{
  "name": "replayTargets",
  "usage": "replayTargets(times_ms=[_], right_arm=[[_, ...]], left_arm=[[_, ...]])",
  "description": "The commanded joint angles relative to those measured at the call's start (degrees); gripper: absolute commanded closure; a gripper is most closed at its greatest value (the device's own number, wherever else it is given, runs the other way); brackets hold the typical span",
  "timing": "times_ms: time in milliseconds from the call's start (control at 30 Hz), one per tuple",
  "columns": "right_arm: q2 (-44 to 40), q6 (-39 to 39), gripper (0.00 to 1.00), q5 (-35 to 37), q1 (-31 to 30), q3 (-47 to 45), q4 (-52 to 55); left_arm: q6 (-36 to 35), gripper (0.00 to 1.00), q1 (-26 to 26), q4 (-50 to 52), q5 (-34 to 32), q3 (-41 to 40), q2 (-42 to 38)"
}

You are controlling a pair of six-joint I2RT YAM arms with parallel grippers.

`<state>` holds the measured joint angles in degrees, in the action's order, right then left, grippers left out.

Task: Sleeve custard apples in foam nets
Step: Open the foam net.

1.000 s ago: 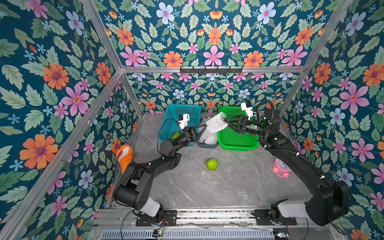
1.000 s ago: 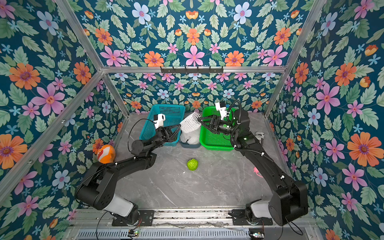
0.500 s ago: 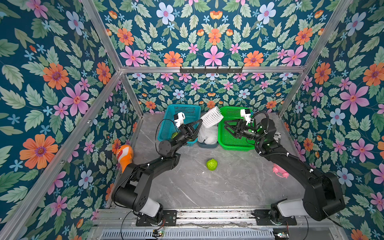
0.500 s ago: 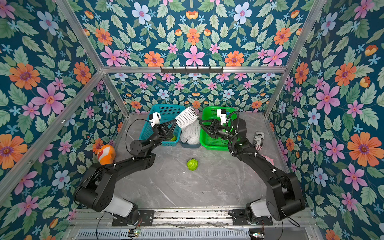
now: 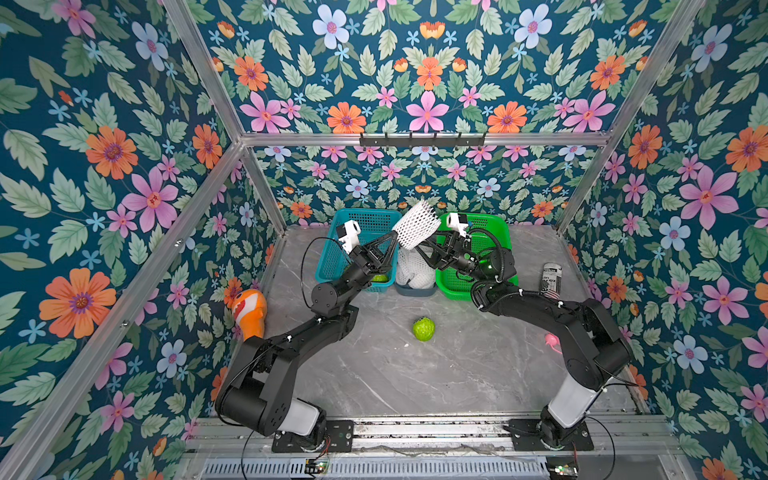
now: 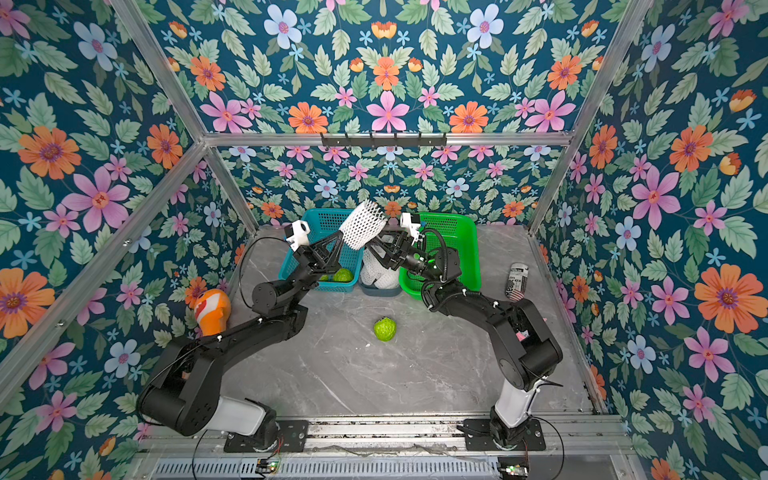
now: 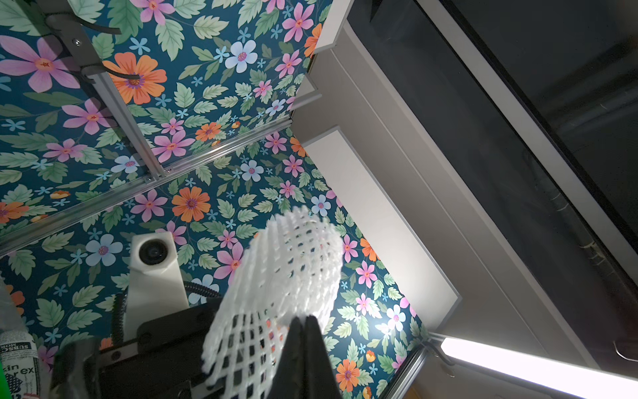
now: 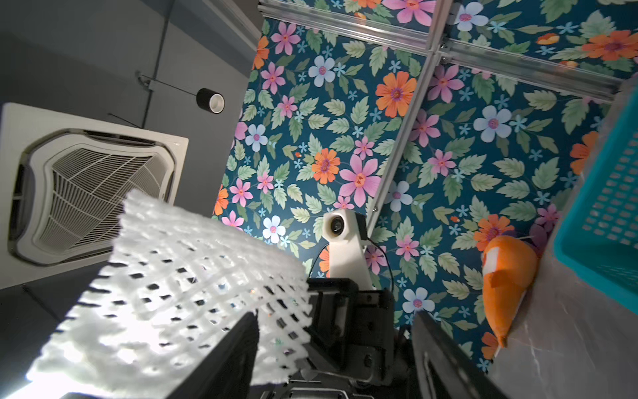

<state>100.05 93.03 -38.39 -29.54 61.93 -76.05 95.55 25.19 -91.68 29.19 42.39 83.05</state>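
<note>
My left gripper is shut on the rim of a white foam net and holds it up over the baskets. My right gripper stands open at the net's lower rim, which hangs partly between its fingers. One custard apple lies on the table in front. Another custard apple sits in the blue basket. More foam nets fill a small grey bin between the baskets.
A green basket stands at the back right under my right arm. An orange fish toy leans on the left wall. A printed can and a pink object lie near the right wall.
The left gripper has lifted the net higher and tilted it up. The right gripper has moved in from over the green basket to the net's lower rim, its jaws open.
</note>
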Motion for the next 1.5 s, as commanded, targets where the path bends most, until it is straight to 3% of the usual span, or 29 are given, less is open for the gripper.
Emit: replayTargets(times_ms=[0, 233, 567, 767, 1000, 1267, 1367, 1467], right_arm=[[0.2, 5.6, 0.26, 1.5, -0.8, 1.4, -5.7], [0.1, 8.3, 0.25, 1.4, -2.7, 4.7, -5.8], [-0.9, 9.7, 0.34, 0.2, -2.7, 8.1, -5.7], [-1.4, 9.2, 0.53, -0.2, -2.1, 6.3, -5.7], [-1.6, 8.7, 1.00, -0.5, -0.6, 5.1, -5.7], [-1.2, 8.5, 1.00, -1.4, -0.5, 5.0, -5.7], [-1.1, 8.4, 1.00, -1.9, -0.5, 5.1, -5.7], [-1.2, 8.3, 1.00, -1.9, -0.5, 5.0, -5.7]], left_arm=[[-1.7, 1.00, -0.1, -6.9, -0.3, 0.5, -0.2], [-2.1, 1.00, -0.1, -6.9, 0.3, -0.1, 0.3], [-1.9, 1.00, -0.2, -6.9, 0.9, -1.3, -0.3], [-1.9, 1.00, -0.2, -6.9, 1.7, -0.8, 0.0], [-1.9, 1.00, -0.2, -6.9, 4.1, -0.5, 0.3], [-1.4, 0.99, -0.2, -6.9, 6.0, -0.1, 1.0], [-1.2, 0.68, -0.2, -6.9, 5.8, -0.1, 1.3], [-1.5, 0.54, -0.2, -6.9, 5.7, 0.1, 1.2]])
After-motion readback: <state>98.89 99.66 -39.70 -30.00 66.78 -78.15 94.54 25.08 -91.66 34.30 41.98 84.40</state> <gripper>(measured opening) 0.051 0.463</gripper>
